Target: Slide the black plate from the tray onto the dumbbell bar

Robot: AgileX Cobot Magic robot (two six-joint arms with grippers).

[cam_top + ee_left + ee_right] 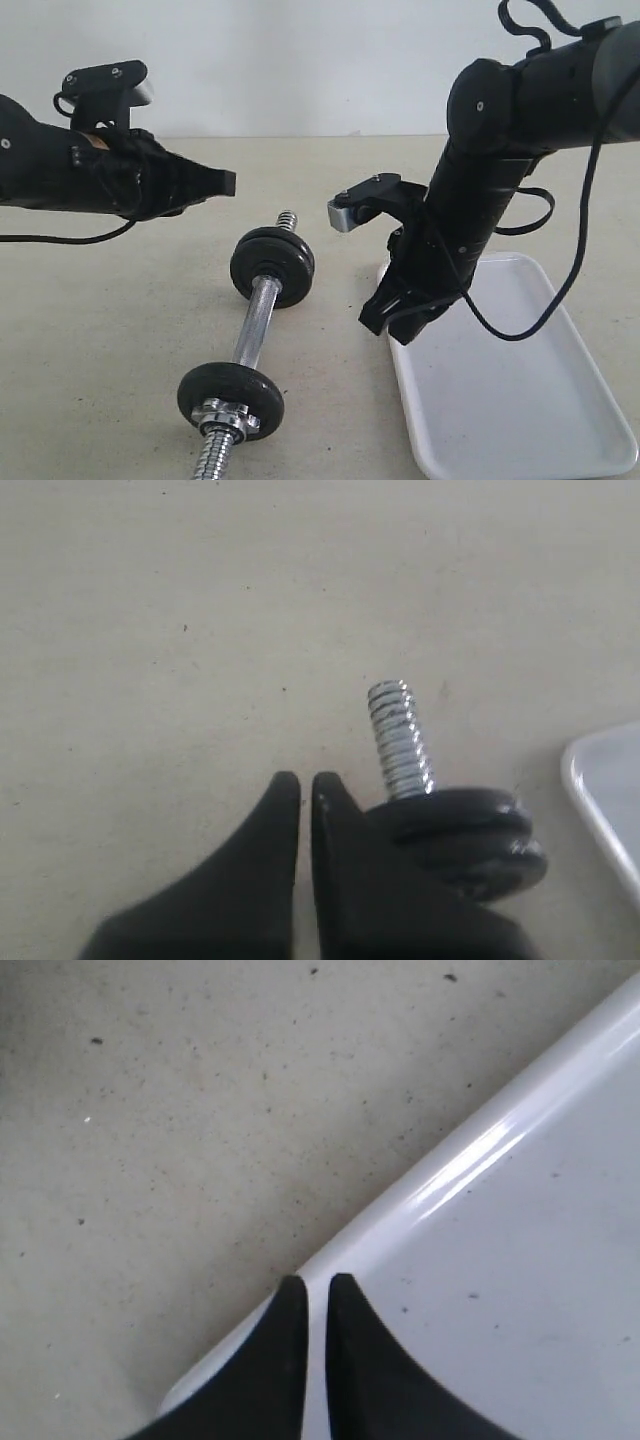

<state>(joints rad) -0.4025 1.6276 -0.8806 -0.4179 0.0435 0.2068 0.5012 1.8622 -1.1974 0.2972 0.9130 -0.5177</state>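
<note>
While the left gripper (228,183) hung in the upper left of the exterior view, its two black fingers lay pressed together with only a hairline slit between them, and nothing sat in that slit. In the left wrist view the same closed tips (305,780) stood at lower centre. One finger overlapped the discs in the picture, yet the exterior view showed the gripper raised and clear of them.

The right gripper (385,325) pointed down at centre right of the exterior view, at the upper left corner of the tray (560,400). Its jaws were also closed and empty. In the right wrist view the tips (316,1282) sat over the tray's glossy white rim (470,1155). Whether they touched it could not be told.

The black plate (455,810) was on the dumbbell bar (256,315), not in the tray. In the left wrist view it lay at lower right, stacked flush against a second disc (495,865), with the bar's coarse threaded end (398,740) poking out past it. In the exterior view this pair (272,262) stood on edge just left of centre, the threaded tip rising behind it.

The chrome bar ran from there down toward the lower left, where a third disc (230,392) sat beside a silver star nut (228,415). The bar rested on the beige table (100,330), well left of the tray.
</note>
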